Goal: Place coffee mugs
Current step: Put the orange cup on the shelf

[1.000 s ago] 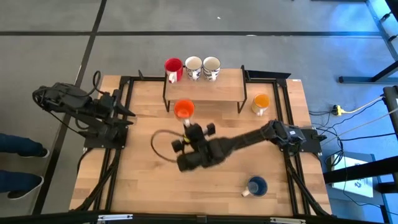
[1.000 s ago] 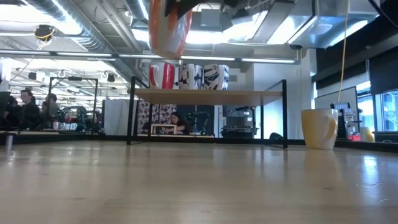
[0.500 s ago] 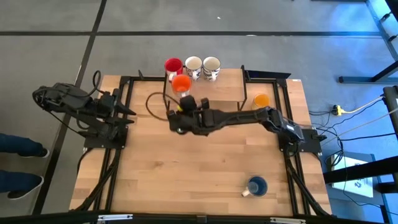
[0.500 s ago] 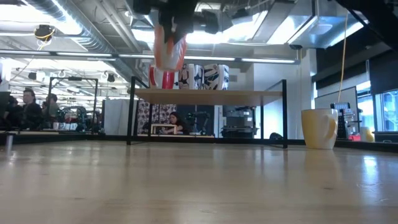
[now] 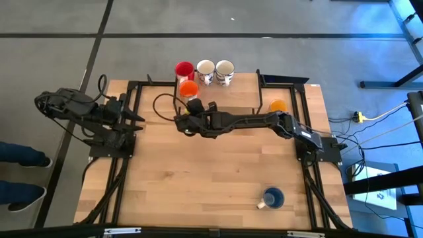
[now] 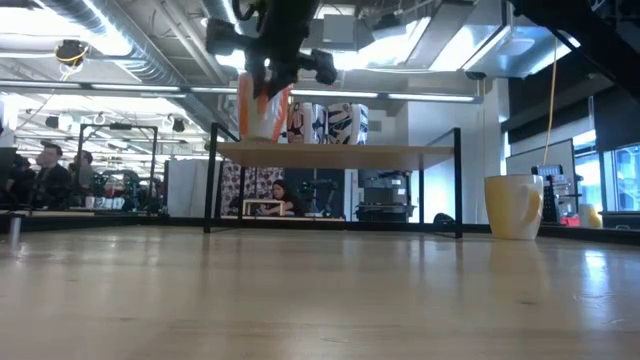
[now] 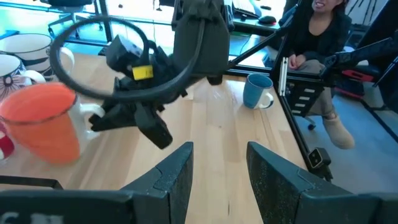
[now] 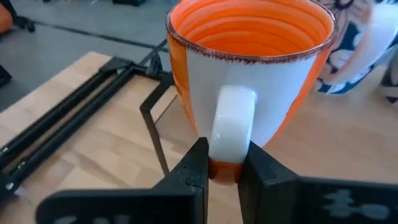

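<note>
We see the right tool [image 5: 187, 111] reaching across the wooden worktop [image 5: 198, 178] to the raised wooden shelf [image 5: 231, 92] at the far side, its fingers [image 8: 196, 163] clamped together on the white handle of the small orange-red ceramic mug [image 5: 189, 88]. That mug is upright at the shelf's left front corner, just in front of the red ceramic mug [image 5: 184, 70]; from the low view we cannot tell whether its base touches the shelf. Beside the red mug on the shelf stand the two white mugs with dark patterning [image 5: 205, 70] [image 5: 225, 70], side by side in a row.

The yellow-orange ceramic mug [image 5: 277, 106] stands on the worktop just right of the shelf, and the blue ceramic mug [image 5: 273, 197] stands well apart, near the front right of the worktop.

The left tool [image 5: 135, 119] waits at the left edge of the worktop, its fingers [image 7: 171, 180] held apart with nothing between them.

In the room beyond we make out a seated person [image 7: 320, 37] near the worktop's edge.
</note>
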You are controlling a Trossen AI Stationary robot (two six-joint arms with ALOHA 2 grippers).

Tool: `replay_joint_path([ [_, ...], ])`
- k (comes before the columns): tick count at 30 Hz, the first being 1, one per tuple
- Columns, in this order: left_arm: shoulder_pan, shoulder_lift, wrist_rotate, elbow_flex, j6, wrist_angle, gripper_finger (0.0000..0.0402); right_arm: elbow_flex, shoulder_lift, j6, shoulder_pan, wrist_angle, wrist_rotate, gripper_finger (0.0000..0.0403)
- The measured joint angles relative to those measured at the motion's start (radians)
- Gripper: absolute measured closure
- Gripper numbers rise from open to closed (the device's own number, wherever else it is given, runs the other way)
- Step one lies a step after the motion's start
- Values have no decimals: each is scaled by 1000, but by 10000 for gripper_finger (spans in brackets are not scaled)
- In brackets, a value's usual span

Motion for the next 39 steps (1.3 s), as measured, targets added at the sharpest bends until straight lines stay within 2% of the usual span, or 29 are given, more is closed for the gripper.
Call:
replay_joint_path([
  [27,0,0,-1,0,0,1,257,1,28,-35,-14,82,-22,363],
  [39,0,0,-1,0,0,1,257,1,30,-34,-15,91,-33,328],
])
